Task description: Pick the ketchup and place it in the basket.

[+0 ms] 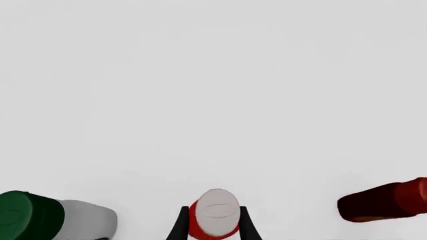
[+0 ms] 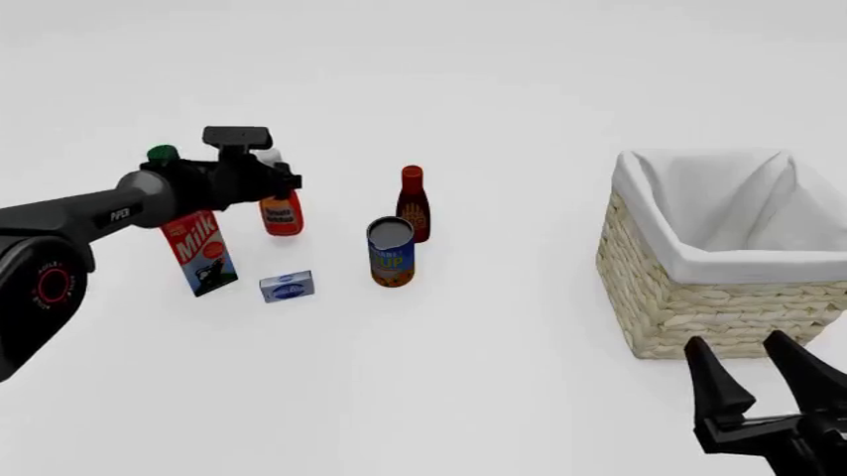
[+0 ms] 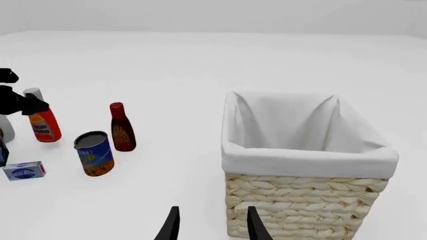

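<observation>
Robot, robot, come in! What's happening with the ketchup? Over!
Left gripper around ketchup, fingers flanking its cap. Right gripper open, idle by basket. Milk carton close beside ketchup; dark bottle and can stand between it and basket.

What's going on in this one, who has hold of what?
The left gripper is at the ketchup, one finger on each side of the bottle just below its cap, though whether it is clamped yet is unclear. The bottle seems to be upright at table level among the groceries, beside the milk carton. The basket sits off to the right, nothing showing on its white lining. The right gripper hangs open near the basket, holding nothing.
</observation>
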`<act>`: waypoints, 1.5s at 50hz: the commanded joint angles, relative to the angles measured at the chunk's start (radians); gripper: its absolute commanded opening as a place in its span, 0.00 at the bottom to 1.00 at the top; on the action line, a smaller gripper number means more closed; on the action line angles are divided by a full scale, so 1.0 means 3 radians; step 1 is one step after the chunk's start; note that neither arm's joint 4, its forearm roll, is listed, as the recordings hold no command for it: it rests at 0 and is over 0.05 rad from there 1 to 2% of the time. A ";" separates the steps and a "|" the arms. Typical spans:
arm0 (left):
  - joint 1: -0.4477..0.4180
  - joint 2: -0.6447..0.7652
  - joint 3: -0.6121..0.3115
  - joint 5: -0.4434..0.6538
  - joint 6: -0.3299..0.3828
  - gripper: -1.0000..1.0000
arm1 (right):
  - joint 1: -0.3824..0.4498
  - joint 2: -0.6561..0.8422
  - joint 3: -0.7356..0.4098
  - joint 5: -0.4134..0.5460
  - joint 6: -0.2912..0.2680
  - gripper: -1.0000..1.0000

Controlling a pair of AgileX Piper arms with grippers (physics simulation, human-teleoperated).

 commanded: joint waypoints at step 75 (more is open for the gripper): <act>-0.0474 -0.2432 0.0637 0.1086 0.0066 0.00 | 0.0479 -0.0161 -0.1005 0.0806 -0.0288 1.00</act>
